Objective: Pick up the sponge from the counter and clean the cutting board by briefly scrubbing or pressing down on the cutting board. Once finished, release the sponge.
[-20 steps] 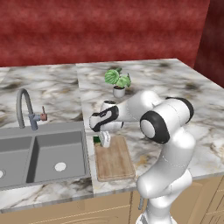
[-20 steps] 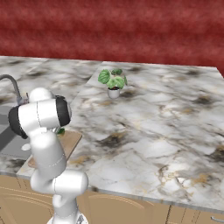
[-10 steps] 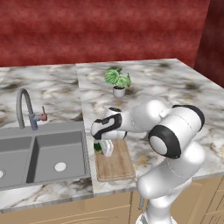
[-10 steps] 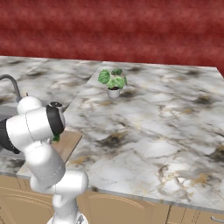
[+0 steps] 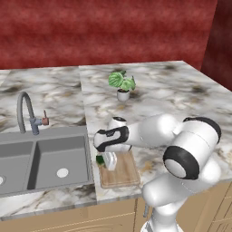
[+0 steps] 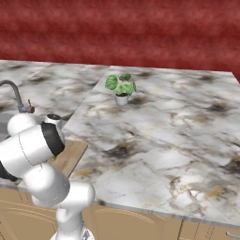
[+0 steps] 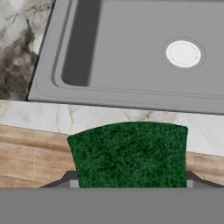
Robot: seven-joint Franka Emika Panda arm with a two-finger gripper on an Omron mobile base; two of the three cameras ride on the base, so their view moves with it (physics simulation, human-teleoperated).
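While one broad marble counter (image 5: 154,97) is spreading across both base views, one double-bowl sink (image 5: 41,161) is sitting sunk into it at about nine o'clock from the arm's hand, with two basins and one curved faucet (image 5: 26,113) rising behind them. One drain (image 7: 183,54) is showing pale and round in the basin that the hand view is looking into, toward one o'clock.

One cutting board (image 5: 120,170) is lying flat on the counter just beside the sink's rim, its grain running lengthwise; in the right base view its corner (image 6: 70,157) is peeking out past the arm's white body. One potted plant (image 5: 122,84) is standing well apart at twelve o'clock from the board.

One gripper (image 5: 108,159) is pointing down over the board's left edge. One sponge (image 7: 130,155), dark green side up, is sitting between the two fingers (image 7: 65,179), overhanging the board's edge toward the sink. The jaws are set wide apart on the sponge's two sides, holding it.
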